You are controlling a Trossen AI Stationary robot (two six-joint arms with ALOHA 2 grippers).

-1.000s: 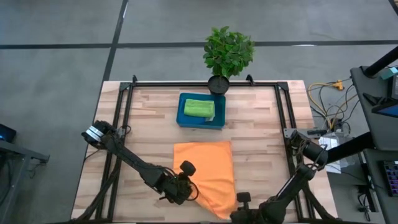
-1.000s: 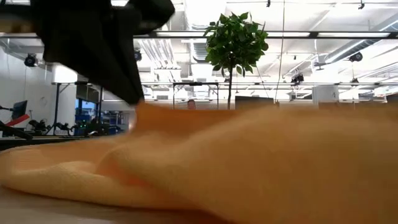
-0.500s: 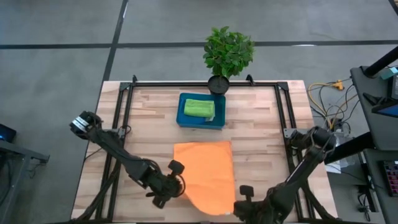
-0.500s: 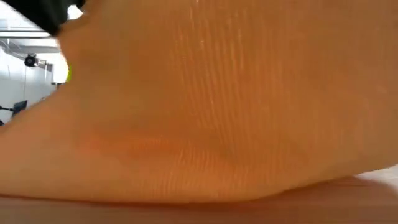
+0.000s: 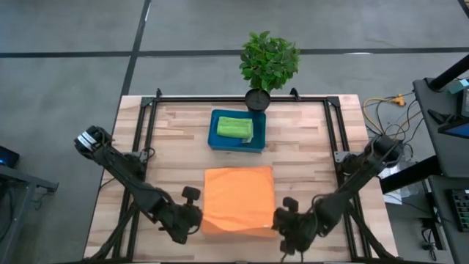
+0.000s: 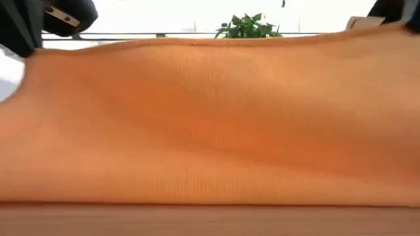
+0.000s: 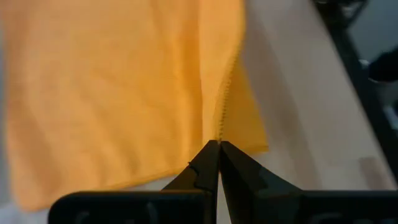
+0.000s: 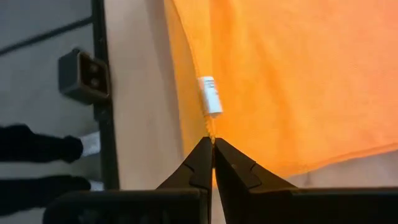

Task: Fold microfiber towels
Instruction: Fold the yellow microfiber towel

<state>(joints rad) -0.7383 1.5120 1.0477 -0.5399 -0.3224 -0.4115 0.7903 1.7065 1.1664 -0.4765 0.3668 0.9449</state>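
An orange microfiber towel (image 5: pixel 238 199) lies spread in the middle of the table, its far part flat on the wood. Its near edge (image 6: pixel 216 40) is raised and stretched between my two grippers. My left gripper (image 5: pixel 193 220) is shut at the towel's near left corner. My right gripper (image 5: pixel 281 220) is shut at its near right corner. A folded lime green towel (image 5: pixel 234 128) rests in the blue tray (image 5: pixel 218 144) toward the far edge. My left gripper pinches the orange towel's hemmed edge (image 7: pixel 219 134) at the near left corner between its two shut fingers, slanting down from the near left. That corner is lifted off the table. My right gripper pinches the towel's hemmed edge (image 8: pixel 210 127) at the near right corner, just below a small white label (image 8: pixel 210 96), slanting down from the near right. The corner is lifted, and the near edge runs taut across to the other gripper.
A potted plant (image 5: pixel 269 62) stands at the far edge behind the tray. A black frame rail (image 5: pixel 333 139) runs around the table. Bare wood (image 5: pixel 308 154) lies on either side of the orange towel.
Both grippers have risen, shut on the orange towel. The left has gone toward the table's left edge, the right up and a little toward the far edge. The towel's near edge, bunched toward the near right corner before, is now lifted and drawn out straight between them.
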